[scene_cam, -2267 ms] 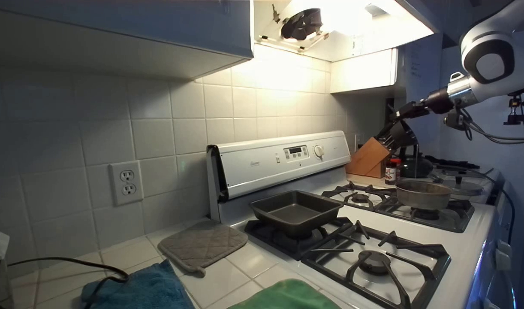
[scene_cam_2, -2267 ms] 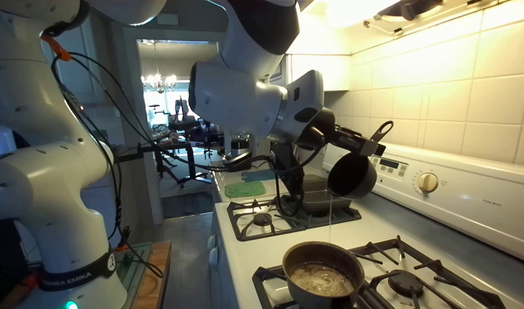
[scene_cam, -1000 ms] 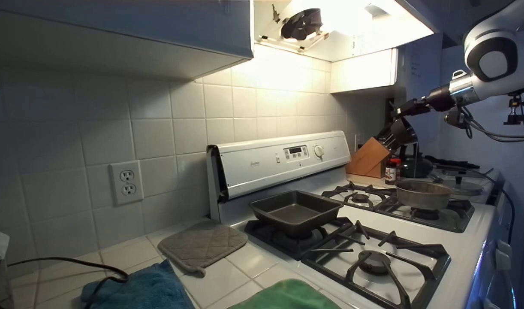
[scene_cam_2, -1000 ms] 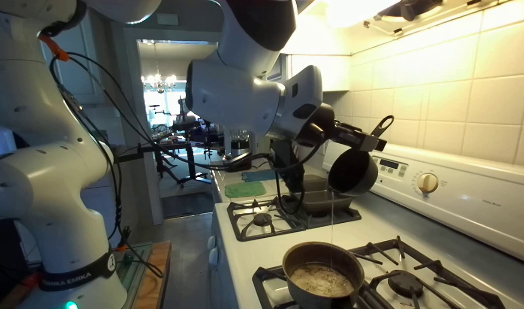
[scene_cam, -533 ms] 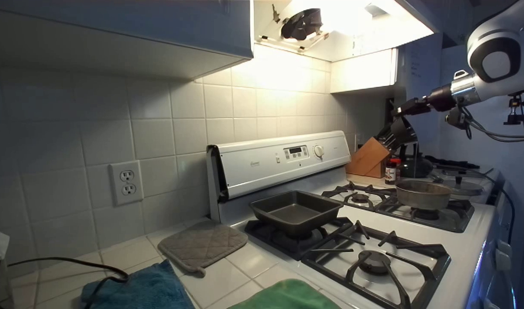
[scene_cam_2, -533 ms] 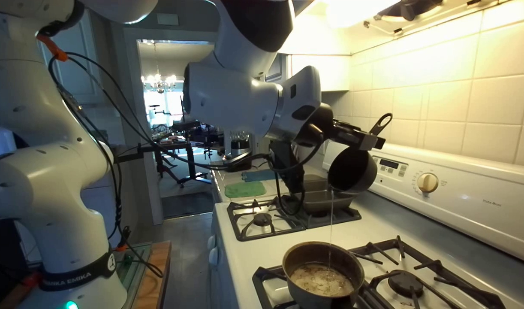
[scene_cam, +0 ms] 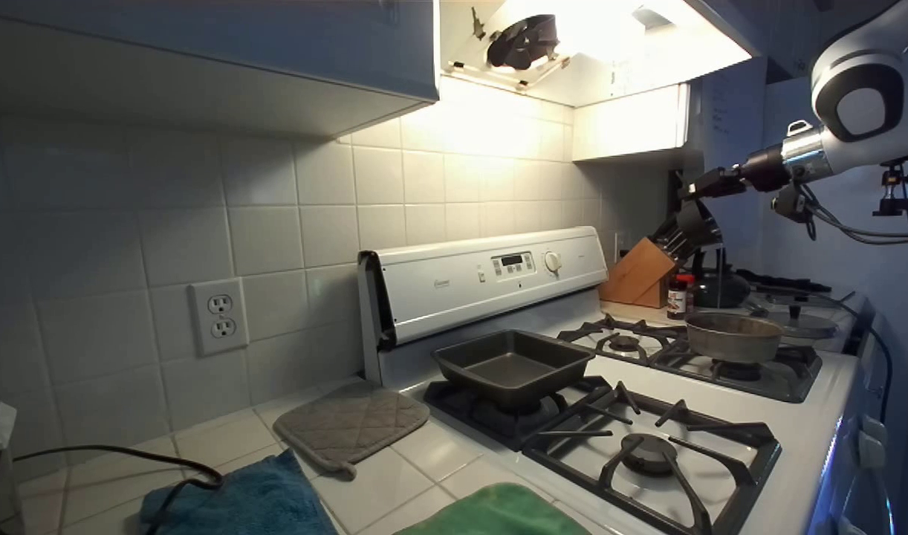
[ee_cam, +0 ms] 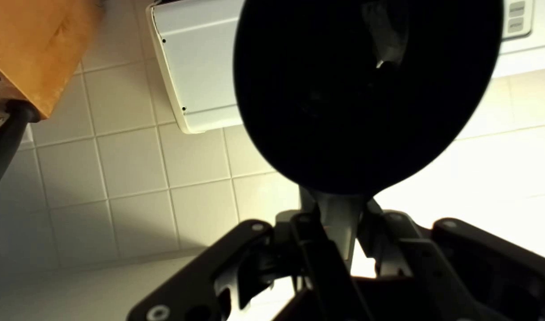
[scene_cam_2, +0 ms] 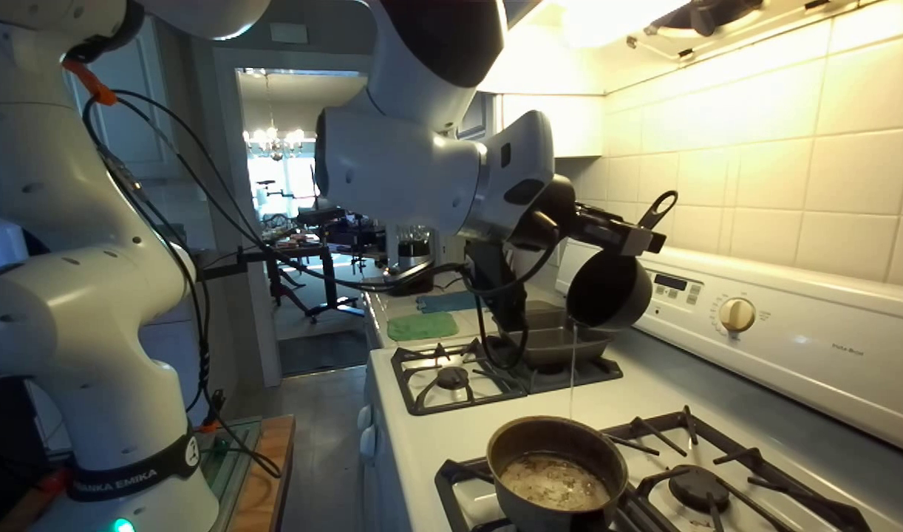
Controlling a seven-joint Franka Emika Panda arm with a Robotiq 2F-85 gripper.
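Pouring from a black cup [scene_cam_2: 610, 292] above a pot [scene_cam: 729, 347] on a white gas stove [scene_cam_2: 422, 436]

The long-handled cup is held tilted in the air by the robot's gripper [ee_cam: 340, 218]. Its handle [scene_cam_2: 649, 220] is pinched between the two fingers [ee_cam: 317, 249], with the looped end sticking up past them. A thin, clear stream [scene_cam_2: 573, 373] is shed from the cup's lower lip toward the pot, which is set on a front burner [scene_cam: 740, 371] and partly filled with pale, mottled liquid [scene_cam_2: 555, 480]. In the wrist view, the upper middle is taken up by the cup's dark, round mouth, with white tiles [ee_cam: 134, 165] behind. In an exterior view, a square dark pan [scene_cam: 513, 366] is seen on a back burner [scene_cam: 528, 416], and a wooden knife block [scene_cam: 636, 276] is placed past the far end of the stove's control panel [scene_cam: 454, 286]. On the counter [scene_cam: 439, 453] nearest that camera, a grey quilted potholder [scene_cam: 354, 423], a blue towel [scene_cam: 246, 498] and a green cloth [scene_cam: 495, 513] are laid.
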